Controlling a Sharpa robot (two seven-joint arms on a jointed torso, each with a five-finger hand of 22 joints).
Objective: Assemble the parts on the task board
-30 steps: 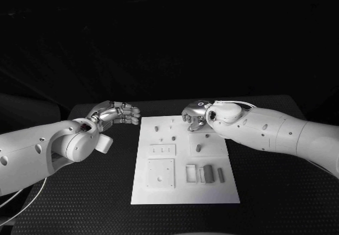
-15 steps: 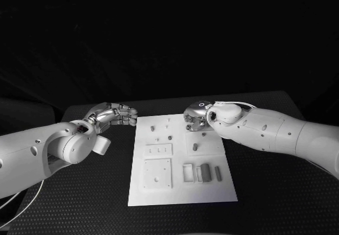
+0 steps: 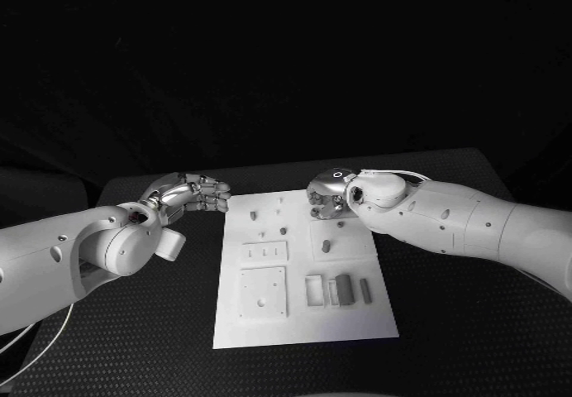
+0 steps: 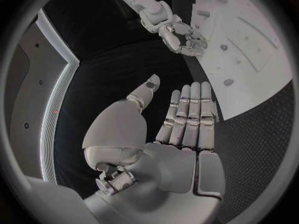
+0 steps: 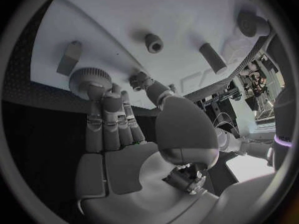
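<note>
My left robot hand hangs over the bench just beside the far left corner of the white board, not touching it. Wrist view shows its fingers straight and side by side, thumb apart, palm bare: released, holding nothing.

Board sits mid-bench. Small pegs stand in the far rows, flat plates with holes lie in the middle, and a dark block stands in the near slots beside a frame and a thin bar.

My right robot hand is at the far right corner of the board. In its wrist view the fingertips sit against a round ribbed knob on the board, thumb tip close by on the other side. Looks like contact, but whether it is pinched or only touched I cannot tell.

Handling, my guess: parts are small, stiff, light moulded pieces, smooth-sided, so they can slip or tip. The knob's ribbed rim is the place to take hold, thumb against fingertips across its width. Pegs want a pinch high on the shaft, kept upright.
</note>
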